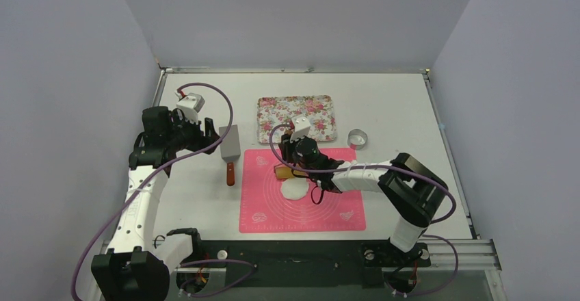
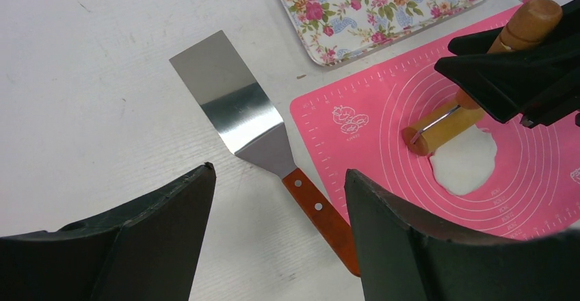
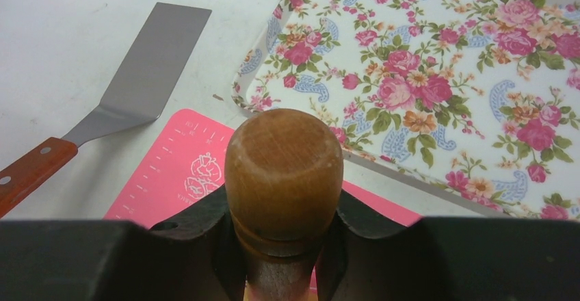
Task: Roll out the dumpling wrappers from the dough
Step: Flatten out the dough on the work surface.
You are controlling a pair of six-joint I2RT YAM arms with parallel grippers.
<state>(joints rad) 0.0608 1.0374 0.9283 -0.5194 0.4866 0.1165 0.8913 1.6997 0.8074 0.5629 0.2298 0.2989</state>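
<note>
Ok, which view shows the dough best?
Left wrist: the dough is close, its edge clear by the rolling pin. Top external shows a small white patch; right wrist shows none, only the pin's handle.

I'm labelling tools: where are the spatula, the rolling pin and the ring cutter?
spatula (image 2: 229,96), left wrist view, steel blade.
rolling pin (image 3: 284,171), right wrist view, handle end.
ring cutter (image 1: 357,144), top external view, near rim.

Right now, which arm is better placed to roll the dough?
Right. The right fingers are shut on the rolling pin, resting at the dough on the pink mat. The left fingers are open over the spatula, off the mat.
</note>
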